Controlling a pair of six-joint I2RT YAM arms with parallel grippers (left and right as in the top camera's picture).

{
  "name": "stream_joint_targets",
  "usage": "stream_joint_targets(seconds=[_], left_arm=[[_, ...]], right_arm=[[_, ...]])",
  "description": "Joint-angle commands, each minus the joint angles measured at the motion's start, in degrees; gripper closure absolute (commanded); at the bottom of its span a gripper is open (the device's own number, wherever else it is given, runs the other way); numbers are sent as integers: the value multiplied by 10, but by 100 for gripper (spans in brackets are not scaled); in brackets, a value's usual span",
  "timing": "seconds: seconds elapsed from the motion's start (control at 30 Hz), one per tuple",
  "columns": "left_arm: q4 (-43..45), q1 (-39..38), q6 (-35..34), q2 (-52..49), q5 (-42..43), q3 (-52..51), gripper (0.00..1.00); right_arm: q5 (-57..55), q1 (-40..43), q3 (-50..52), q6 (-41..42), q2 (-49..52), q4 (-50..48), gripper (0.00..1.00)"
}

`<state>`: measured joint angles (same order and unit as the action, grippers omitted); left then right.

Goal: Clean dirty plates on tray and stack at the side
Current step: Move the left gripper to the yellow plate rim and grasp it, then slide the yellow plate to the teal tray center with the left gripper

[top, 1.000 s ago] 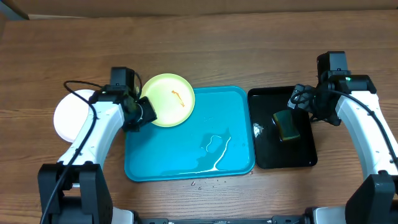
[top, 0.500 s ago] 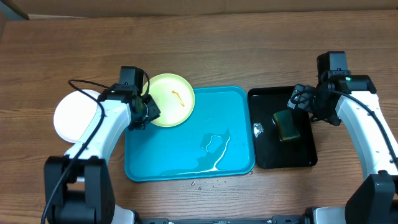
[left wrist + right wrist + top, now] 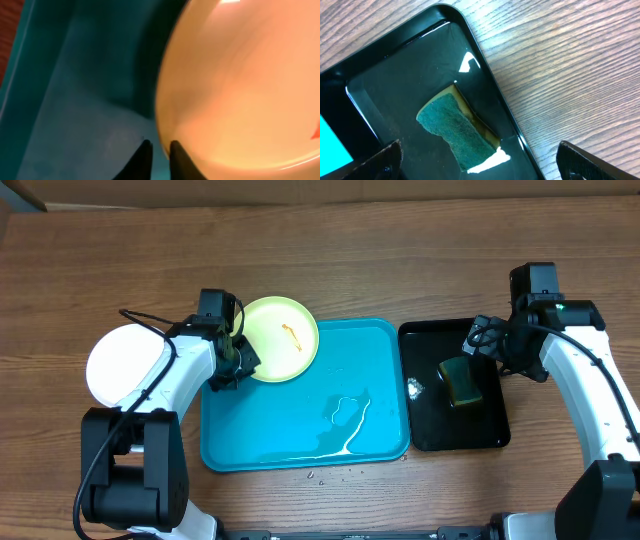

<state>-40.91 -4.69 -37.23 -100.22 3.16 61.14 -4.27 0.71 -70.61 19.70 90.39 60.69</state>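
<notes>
The pale yellow-green plate point(image 3: 282, 338) with an orange-brown smear lies tilted over the back left corner of the turquoise tray point(image 3: 290, 442). My left gripper point(image 3: 238, 360) is shut on its left rim. In the left wrist view the fingers point(image 3: 159, 148) pinch the plate point(image 3: 240, 90) edge above the tray floor point(image 3: 75, 100). A white plate point(image 3: 118, 366) lies on the table left of the tray. My right gripper point(image 3: 485, 338) is open and empty above the black tray; in the right wrist view its fingers point(image 3: 480, 157) stand wide apart.
A black glossy tray point(image 3: 430, 435) stands right of the turquoise one and holds a green-and-yellow sponge point(image 3: 462, 382), which also shows in the right wrist view point(image 3: 457, 130). A puddle of liquid point(image 3: 345, 420) lies on the turquoise tray. Drops lie on the table in front.
My left gripper has moved down, and the yellow-green plate has shifted a little to the right over the tray corner. The right arm has not moved.
</notes>
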Motion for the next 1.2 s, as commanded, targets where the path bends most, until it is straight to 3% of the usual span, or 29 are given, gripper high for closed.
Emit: stream_joint_targets(seconds=[0.0, 0.37, 0.63, 0.93, 1.17], left_arm=[[-23, -2, 9, -3, 9, -3, 89], [-67, -5, 105, -3, 65, -3, 90], [-90, -59, 135, -3, 74, -3, 89], [-95, -134, 135, -3, 74, -3, 79], [-131, -130, 155, -3, 67, 25, 68]], right_arm=[[1, 2, 2, 3, -3, -2, 0], [1, 2, 2, 3, -3, -2, 0], [1, 2, 2, 3, -3, -2, 0], [1, 2, 2, 3, -3, -2, 0], [1, 2, 2, 3, -3, -2, 0]])
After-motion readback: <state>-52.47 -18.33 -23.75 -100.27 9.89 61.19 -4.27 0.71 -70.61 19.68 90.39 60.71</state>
